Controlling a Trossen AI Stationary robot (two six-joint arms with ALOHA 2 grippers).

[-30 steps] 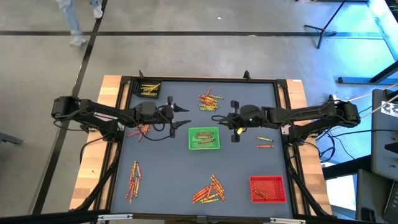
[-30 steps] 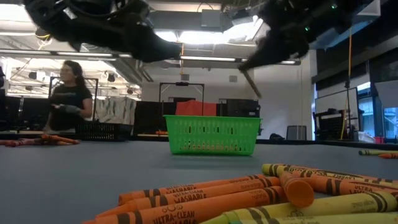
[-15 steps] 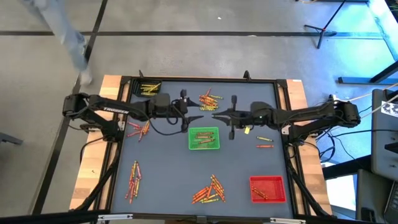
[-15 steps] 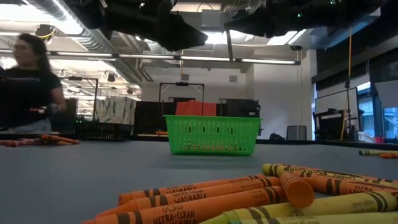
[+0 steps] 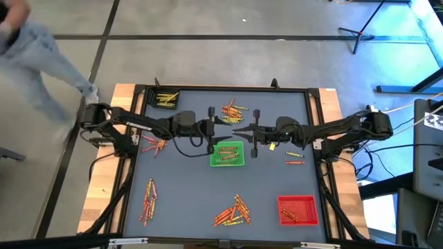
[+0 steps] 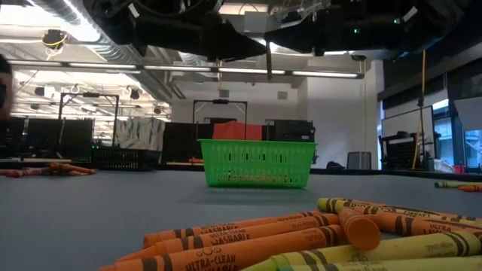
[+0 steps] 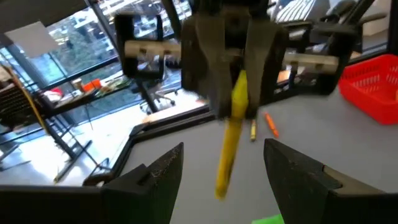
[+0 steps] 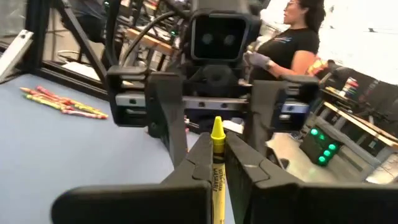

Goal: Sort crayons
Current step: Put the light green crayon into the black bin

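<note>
Right wrist view: right gripper [image 8: 217,163] is clenched on a yellow crayon [image 8: 217,168], held above the table, above the green tray [image 5: 227,154]. Left gripper [image 7: 217,174] faces it with fingers spread, grasping nothing.

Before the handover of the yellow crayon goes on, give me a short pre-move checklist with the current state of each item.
1. Right gripper shut on the yellow crayon: ok.
2. Left gripper open to receive: ok, its fingers stand wide apart.
3. Grippers facing each other above the table, near the green tray: ok.
4. Crayon between the left fingers: cannot tell; the left wrist view shows it ahead of the gap, depth unclear.
5. Crayon clear of other crayons: ok, it is held up in the air.
6. Person away from the arms: ok, beyond the table edge.
</note>
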